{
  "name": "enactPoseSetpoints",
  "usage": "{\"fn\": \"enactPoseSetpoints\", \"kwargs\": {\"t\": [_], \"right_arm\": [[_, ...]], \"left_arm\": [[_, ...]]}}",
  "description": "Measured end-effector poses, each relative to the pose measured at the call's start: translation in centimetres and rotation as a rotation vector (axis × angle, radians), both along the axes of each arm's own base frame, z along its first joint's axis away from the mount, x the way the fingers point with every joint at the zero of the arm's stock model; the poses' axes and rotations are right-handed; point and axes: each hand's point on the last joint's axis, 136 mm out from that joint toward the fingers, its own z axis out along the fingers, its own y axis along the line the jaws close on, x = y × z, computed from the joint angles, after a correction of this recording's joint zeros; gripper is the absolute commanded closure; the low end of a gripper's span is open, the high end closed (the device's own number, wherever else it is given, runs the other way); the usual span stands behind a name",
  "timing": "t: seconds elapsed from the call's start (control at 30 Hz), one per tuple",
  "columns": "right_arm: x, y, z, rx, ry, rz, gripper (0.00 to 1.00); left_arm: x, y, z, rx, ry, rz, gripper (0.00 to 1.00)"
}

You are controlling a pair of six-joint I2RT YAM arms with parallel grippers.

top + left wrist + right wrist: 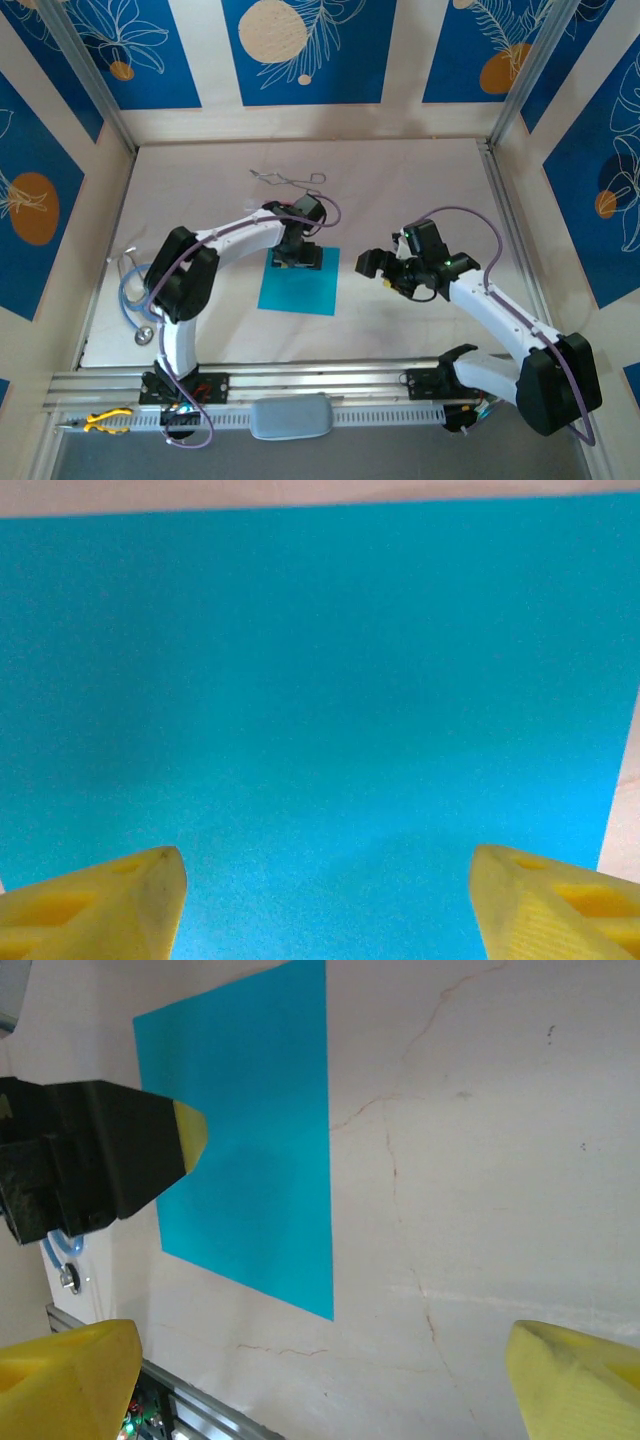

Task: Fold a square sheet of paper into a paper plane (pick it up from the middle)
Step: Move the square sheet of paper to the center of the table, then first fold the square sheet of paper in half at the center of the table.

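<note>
— Jaws on the left arm: in its wrist view we see two yellow fingertips [100, 905] set apart, and nothing between them but flat blue paper.

— So we call the left jaws partly open and empty. We cannot tell from that close view whether the tips touch the paper.

— The top camera gives us the placement. The square sheet of paper [297, 285] lies unfolded near the middle of the surface [400, 190], and the left jaws sit over its far edge.

— And the right jaws?

— Their wrist view has a yellow fingertip [65, 1380] in each lower corner, spread wider than the left pair, with bare surface between them and nothing held. From above we place them to the right of the sheet, apart from it.

— That wrist view adds detail we miss from above: hairline cracks [395, 1160] in the surface, and the left arm's black finger [100, 1160] with its yellow tip over the sheet.

— The top camera adds the surroundings. We see a stethoscope [133, 285] at the left edge, wire forceps [290, 181] well beyond the sheet, and yellow-handled pliers [105, 420] on the near rail.
</note>
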Motion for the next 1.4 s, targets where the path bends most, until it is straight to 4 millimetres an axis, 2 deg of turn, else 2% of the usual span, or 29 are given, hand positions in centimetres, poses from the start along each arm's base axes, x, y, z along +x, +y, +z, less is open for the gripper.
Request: {"fn": "enactPoseSetpoints", "kwargs": {"t": [0.27, 0.93, 1.4], "right_arm": [[-0.1, -0.2, -0.3, -0.020, 0.006, -0.007, 0.06], [-0.4, 0.0, -1.0, -0.040, 0.026, 0.002, 0.05], [-0.4, -0.1, -1.0, -0.044, 0.033, -0.002, 0.05]], "left_arm": [[-0.9, 0.1, -0.7, 0.041, 0.043, -0.022, 0.22], [-1.6, 0.5, -2.9, 0.099, 0.094, -0.048, 0.20], [-0.9, -0.2, -1.8, 0.103, 0.068, -0.056, 0.19]]}}
